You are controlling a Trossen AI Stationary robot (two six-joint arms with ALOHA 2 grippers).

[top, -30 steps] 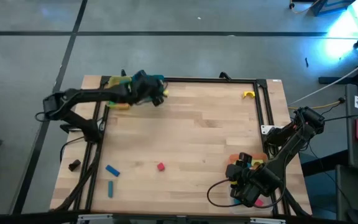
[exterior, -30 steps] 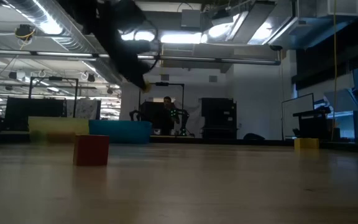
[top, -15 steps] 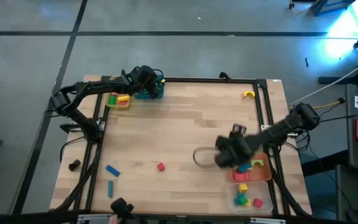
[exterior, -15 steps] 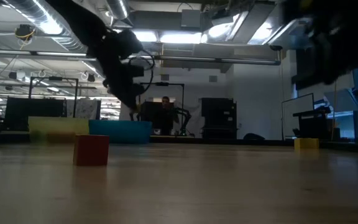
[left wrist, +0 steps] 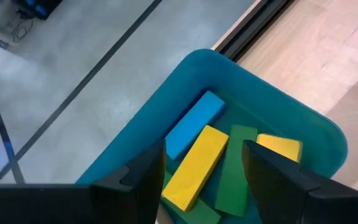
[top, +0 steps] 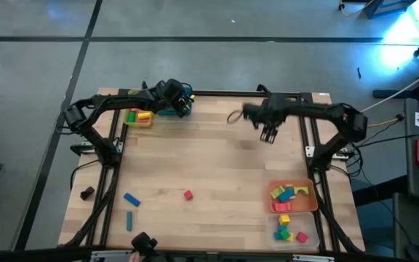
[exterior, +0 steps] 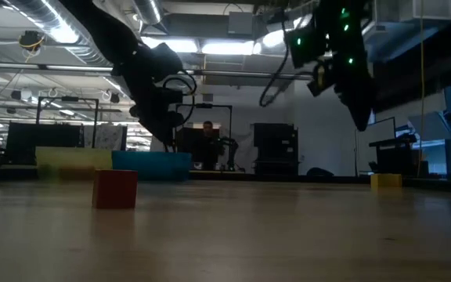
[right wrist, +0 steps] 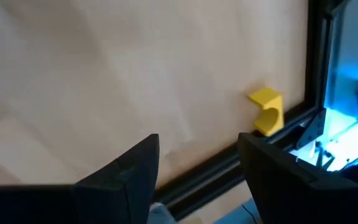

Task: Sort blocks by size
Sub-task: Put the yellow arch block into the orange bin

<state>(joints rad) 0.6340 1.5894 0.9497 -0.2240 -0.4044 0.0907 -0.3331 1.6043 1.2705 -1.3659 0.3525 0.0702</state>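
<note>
My left gripper (top: 181, 106) (left wrist: 202, 163) hangs open over the teal tray (left wrist: 272, 99) at the table's far left. A blue bar (left wrist: 194, 123), a yellow bar (left wrist: 197, 165), a green bar (left wrist: 234, 169) and a yellow block (left wrist: 279, 147) lie flat in the tray; the fingers touch none of them. My right gripper (top: 268, 136) (right wrist: 197, 165) is open above bare wood, left of and nearer than a yellow arch (top: 290, 110) (right wrist: 266, 111) that lies by the far rail. A red cube (top: 188, 194) and two blue blocks (top: 130, 198) lie near the front.
A yellow tray (top: 140, 117) with blocks stands beside the teal one. At the near right, an orange tray (top: 293, 198) and a clear tray (top: 289, 227) hold several blocks. A black frame rail (top: 311, 138) runs along the table's edges. The middle of the table is bare wood.
My right gripper has swung from the near right corner, past the orange tray, to the far side near the yellow arch. My left gripper has moved toward the far left and down over the teal tray; the yellow piece seen at its fingertips is gone from there.
</note>
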